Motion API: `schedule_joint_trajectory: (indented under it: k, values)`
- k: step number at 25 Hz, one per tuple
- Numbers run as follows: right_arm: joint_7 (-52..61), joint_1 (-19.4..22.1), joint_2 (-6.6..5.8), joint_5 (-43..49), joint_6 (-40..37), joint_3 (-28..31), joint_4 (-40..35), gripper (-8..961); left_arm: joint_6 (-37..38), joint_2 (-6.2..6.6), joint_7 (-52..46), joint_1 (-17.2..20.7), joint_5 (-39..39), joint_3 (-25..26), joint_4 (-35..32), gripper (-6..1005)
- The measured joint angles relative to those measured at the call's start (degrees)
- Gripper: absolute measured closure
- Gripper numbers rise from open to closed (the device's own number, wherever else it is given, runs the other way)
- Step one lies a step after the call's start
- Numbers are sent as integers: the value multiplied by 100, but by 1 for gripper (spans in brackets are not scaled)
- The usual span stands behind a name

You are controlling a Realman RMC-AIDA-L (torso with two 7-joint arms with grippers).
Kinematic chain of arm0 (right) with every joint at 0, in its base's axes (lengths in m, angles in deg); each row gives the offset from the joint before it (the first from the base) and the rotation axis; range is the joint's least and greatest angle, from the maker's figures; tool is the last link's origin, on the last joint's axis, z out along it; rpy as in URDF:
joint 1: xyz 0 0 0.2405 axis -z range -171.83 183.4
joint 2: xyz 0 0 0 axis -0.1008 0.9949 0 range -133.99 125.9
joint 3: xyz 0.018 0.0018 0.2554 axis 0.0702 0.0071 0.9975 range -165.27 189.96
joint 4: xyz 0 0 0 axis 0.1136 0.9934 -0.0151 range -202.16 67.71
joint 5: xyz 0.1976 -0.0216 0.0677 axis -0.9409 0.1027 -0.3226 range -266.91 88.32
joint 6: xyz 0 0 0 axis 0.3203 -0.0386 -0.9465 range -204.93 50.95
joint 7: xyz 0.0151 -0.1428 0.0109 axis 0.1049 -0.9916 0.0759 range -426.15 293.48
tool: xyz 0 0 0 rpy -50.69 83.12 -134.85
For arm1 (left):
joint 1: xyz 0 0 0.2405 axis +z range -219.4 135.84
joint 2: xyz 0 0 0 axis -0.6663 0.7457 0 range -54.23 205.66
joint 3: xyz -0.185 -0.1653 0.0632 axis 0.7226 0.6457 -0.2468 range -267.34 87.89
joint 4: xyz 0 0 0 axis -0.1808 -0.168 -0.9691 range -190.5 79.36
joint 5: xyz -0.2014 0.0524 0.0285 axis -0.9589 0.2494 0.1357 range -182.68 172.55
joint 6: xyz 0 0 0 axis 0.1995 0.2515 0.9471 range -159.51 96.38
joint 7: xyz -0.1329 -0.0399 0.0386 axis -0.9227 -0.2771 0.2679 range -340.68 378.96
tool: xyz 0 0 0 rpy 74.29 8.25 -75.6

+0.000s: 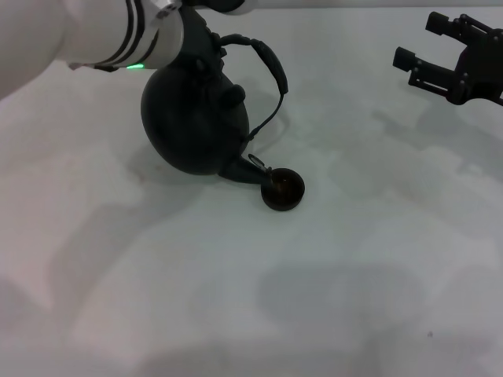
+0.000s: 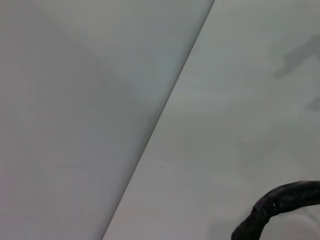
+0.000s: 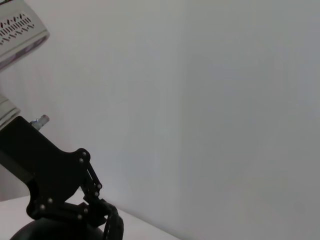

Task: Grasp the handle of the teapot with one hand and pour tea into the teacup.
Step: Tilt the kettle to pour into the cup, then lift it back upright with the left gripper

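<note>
One teapot [image 1: 196, 126] tilts over teacup [image 1: 283, 189] on white table [image 1: 354, 275].

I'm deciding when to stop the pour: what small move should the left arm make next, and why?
Probably hold the tilt briefly, then ease upright. The left gripper holds the wrapped handle; the tipped matte-black teapot has its spout at the small dark teacup's rim. The right gripper sits idle, far right.

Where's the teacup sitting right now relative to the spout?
In the head view the teacup sits on the table near the middle, directly under the spout tip of the tilted teapot, to the teapot's right and nearer the robot.
</note>
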Motion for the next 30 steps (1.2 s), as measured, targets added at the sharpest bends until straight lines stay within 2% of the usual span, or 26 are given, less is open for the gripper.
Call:
schedule_joint_trajectory:
  k: [30]
  values:
    - [-37,-63,9,-57,-157,0,74,124,-1,8,165,-273,0,36,281,892]
